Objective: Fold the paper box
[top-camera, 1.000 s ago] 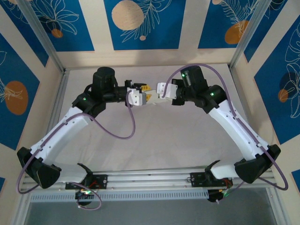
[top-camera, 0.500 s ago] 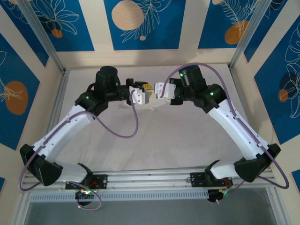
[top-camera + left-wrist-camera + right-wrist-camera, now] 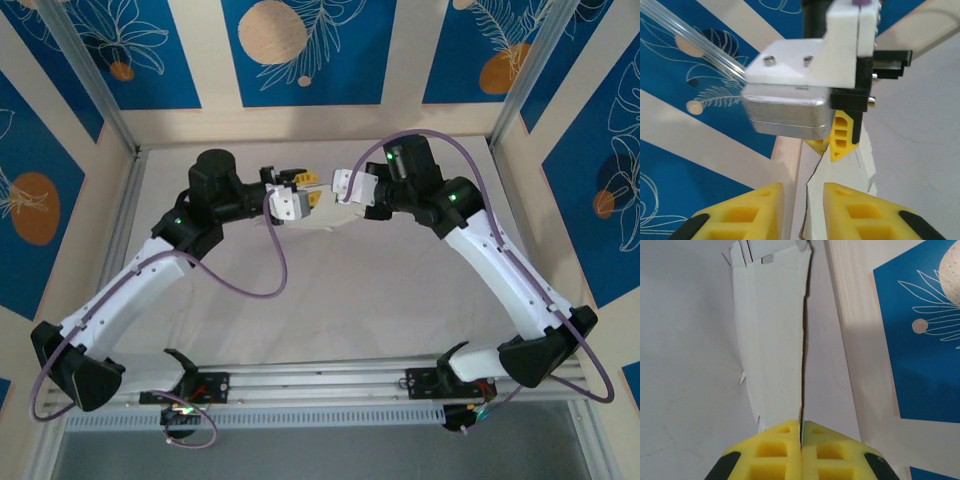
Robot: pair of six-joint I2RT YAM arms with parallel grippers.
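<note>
the paper box (image 3: pixel 772 330), at this point a thin white die-cut card sheet with small tabs, sits at the upper centre of the overhead frame, held between the two arms above the pale desk (image 3: pixel 350 300). whether its lower edge touches the desk i cannot tell.

the right gripper (image 3: pixel 801 427) has its jaws pressed together on one thin edge of the sheet, so the card runs straight away from the yellow pads (image 3: pixel 777 450) toward the top of the wrist frame. the left gripper (image 3: pixel 802 192) has its jaws spread, with the opposite edge of the card standing in the gap. it looks close to one pad but not clamped.

the step in hand seems to be raising a panel along a crease. to do it well, the right pinch should stay firm as an anchor while the left jaws close squarely on the card near a score line, not on a tab. the fold should then turn slowly about that line, because thin card buckles if pushed from its end.

room is tight toward the top of the frame, where the blue-and-wood back wall (image 3: pixel 300 120) stands just behind both wrists. the two grippers are also nearly nose to nose. the open space lies toward the bottom of the frame — the bare middle of the desk — so any swing is safer made that way.
</note>
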